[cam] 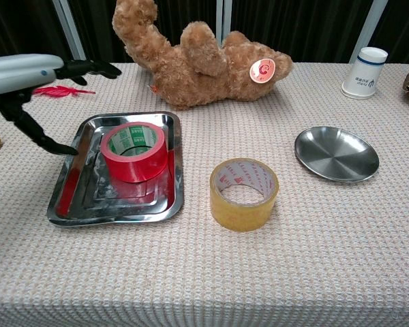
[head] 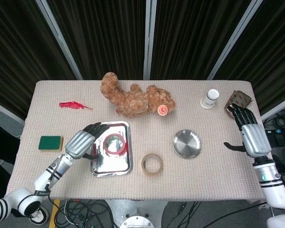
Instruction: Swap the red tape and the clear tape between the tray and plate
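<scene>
The green sponge (head: 50,142) lay far left of the tray, near the bench's (head: 228,185) left edge, and a red feather (head: 74,105) sat beyond it toward the back. Next came the left hand (head: 80,141), hovering over the left rim of the tray (head: 99,166); its fingers (cam: 88,67) were spread, reaching toward the red tape and holding nothing, with the thumb dipping down at the tray's left rim. Whether the thumb touched the metal, I could not tell. And there was the red tape (cam: 134,151), standing flat inside the tray, toward its back half. Behind the tray sprawled the teddy bear (head: 133,99). Just right of the tray's front corner sat the clear tape (cam: 243,193), flat on the bench cloth, apart from both tray and plate. Further right of the tray, the round plate (cam: 337,153) held nothing. Behind the plate stood a white paper cup (head: 209,99), with a patterned packet (head: 238,99) to its right. Farthest from the tray, at the bench's right edge, hung the right hand (head: 251,135), fingers spread and holding nothing, its fingertips near that packet.
</scene>
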